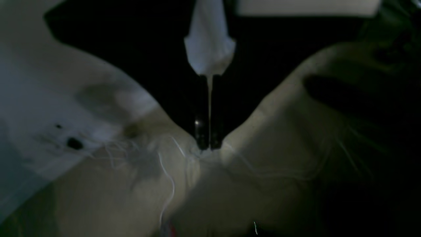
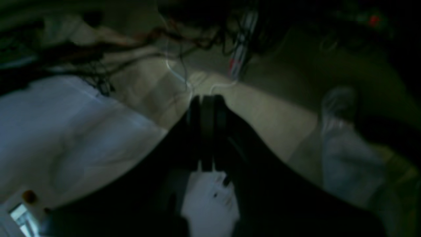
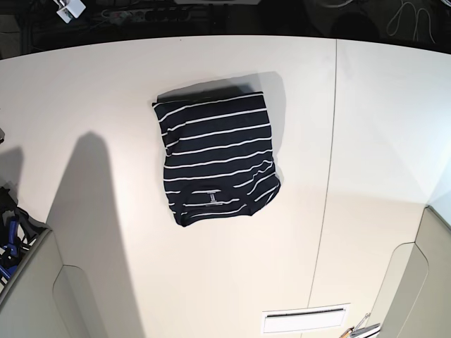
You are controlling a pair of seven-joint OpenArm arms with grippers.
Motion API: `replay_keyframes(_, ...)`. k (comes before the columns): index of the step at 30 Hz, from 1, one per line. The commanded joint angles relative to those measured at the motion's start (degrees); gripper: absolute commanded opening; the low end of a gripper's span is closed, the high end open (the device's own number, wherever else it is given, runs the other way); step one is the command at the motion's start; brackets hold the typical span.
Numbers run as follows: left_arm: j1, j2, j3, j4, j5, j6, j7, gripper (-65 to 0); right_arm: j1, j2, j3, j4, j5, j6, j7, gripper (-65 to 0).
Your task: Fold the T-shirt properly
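The left gripper (image 1: pixel 209 144) was clenched, its two black fingers drawn together with only a thin slit between them and nothing gripped. The right gripper (image 2: pixel 207 98) was clenched too, its tips together on nothing. Under both, the wrist views were dim and blurred, with a brownish floor (image 1: pixel 283 158) crossed by thin pale cords (image 1: pixel 167 177).

In the base view, nearest the camera and below the T-shirt (image 3: pixel 218 151), toward the view's right, lay a white slotted piece (image 3: pixel 304 320), with a few slim tools (image 3: pixel 361 329) just beside it. Two pale grey housings stood well apart in the near corners, one (image 3: pixel 32 296) on the view's left of the shirt, the other (image 3: pixel 426 274) on its right. Dark and blue cables (image 3: pixel 12 246) bunched at the edge beyond the left one.

The T-shirt itself lay on the white table (image 3: pixel 218 282), folded into a compact, roughly rectangular bundle, navy with white stripes. Its neck label (image 3: pixel 213 198) showed close to the near edge, where the cloth was creased and uneven.

Farther off, past the shirt and the table's far edge, a loose pale cord (image 3: pixel 409 8) curled toward the view's upper right.
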Motion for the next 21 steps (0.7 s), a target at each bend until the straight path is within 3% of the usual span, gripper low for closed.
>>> replay_keyframes(1,0.8,-0.3,0.2,-2.8,-0.1,-0.2,-1.9,-63.2,-0.7,1.7,-0.4,-1.4,0.3,0.2,0.9,-65.0)
replay_keyframes(8,-0.3,-0.3,4.3,-25.0,-0.1,-0.6,-16.2,-63.2,-0.6,7.2,-8.6,-17.7,0.0,0.2,12.7,-65.0)
replay_keyframes(13,-4.2,-0.3,12.2,-34.8,-0.2,-0.6,-17.2,-63.2,4.0,7.3,-17.0,-27.4,-5.2,0.2,13.6,-65.0)
replay_keyframes(15,-7.2,-0.3,14.9,-37.7,-0.6,-0.8,-17.1,-63.2,7.1,7.3,-20.9,-31.3,-5.5,0.2,13.6,-65.0)
replay_keyframes(17,-9.9,-0.3,16.8,-40.7,-0.6,-3.5,-17.1,-63.2,10.5,7.3,-24.8,-35.1,-5.5,0.2,13.7,-65.0)
replay_keyframes(21,-14.8,-0.2,18.0,-46.7,-0.6,-3.5,-17.1,-63.2,17.4,7.3,-31.8,-42.1,-5.5,0.2,13.8,-65.0)
